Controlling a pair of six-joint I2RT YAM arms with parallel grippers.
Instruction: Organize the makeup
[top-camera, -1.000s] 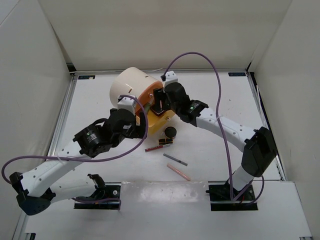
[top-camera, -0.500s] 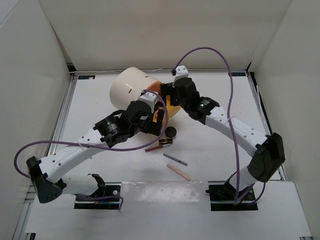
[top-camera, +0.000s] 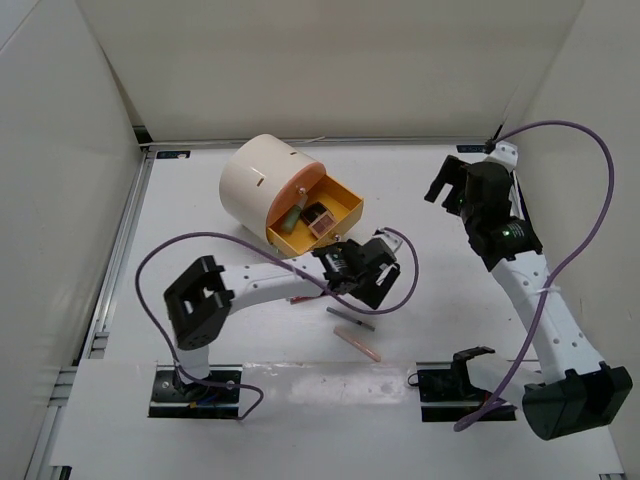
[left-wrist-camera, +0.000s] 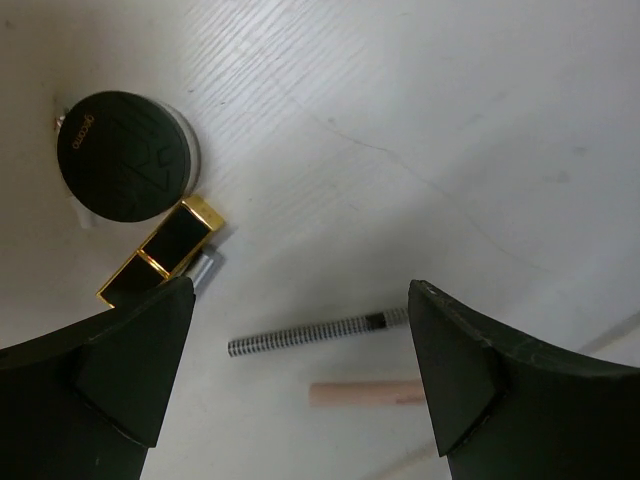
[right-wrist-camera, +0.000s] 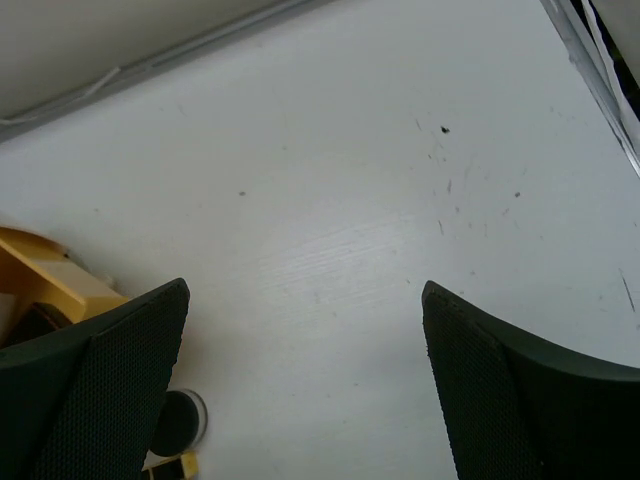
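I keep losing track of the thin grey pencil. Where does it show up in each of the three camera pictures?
Top external: the grey pencil lies slanted at lower centre, just above the peach pencil.
Left wrist: the grey pencil is at bottom centre, with the peach pencil just below it.
Right wrist: not in it.
Shared landmark: the peach pencil, right beside it in both views that show it.

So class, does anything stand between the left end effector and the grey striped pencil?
Nothing visible does. The open left end effector hangs over the grey striped pencil; the pink pencil lies beside it, apart.
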